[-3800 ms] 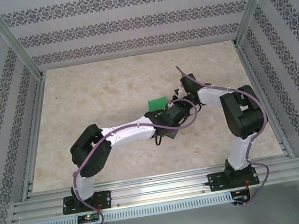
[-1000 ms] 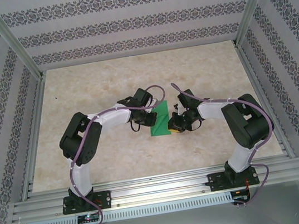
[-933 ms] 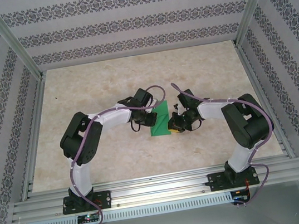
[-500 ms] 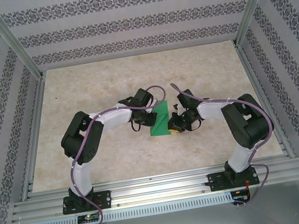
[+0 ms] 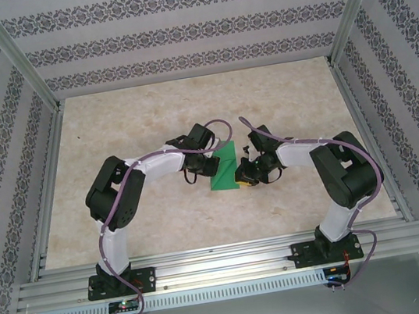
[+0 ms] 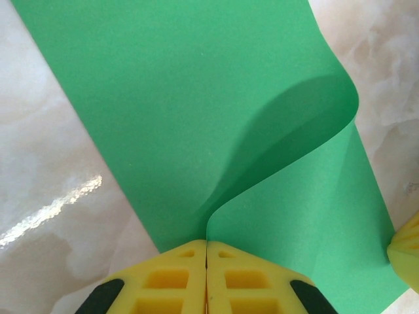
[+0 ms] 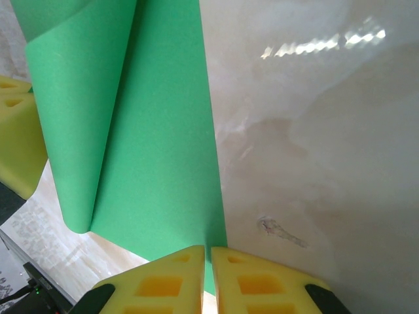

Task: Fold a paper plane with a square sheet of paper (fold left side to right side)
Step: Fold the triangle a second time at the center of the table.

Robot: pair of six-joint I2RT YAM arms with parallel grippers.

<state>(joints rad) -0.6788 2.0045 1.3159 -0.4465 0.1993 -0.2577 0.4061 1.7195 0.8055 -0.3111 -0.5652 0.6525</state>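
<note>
Midway across the bench [image 5: 133, 121] lies one square sheet of paper [image 5: 225, 169], with two pincers meeting at it, one on each side. From above, the sheet is a green patch between the two arms, partly raised. The left wrist view adds the curl: the left pincer [image 6: 207, 252] is clamped on an edge of the sheet, which rises from its tips and bows over the flat part. The right wrist view has the right pincer [image 7: 208, 256] with tips together at the sheet's opposite edge; whether they pinch or merely press it, I cannot tell.
</note>
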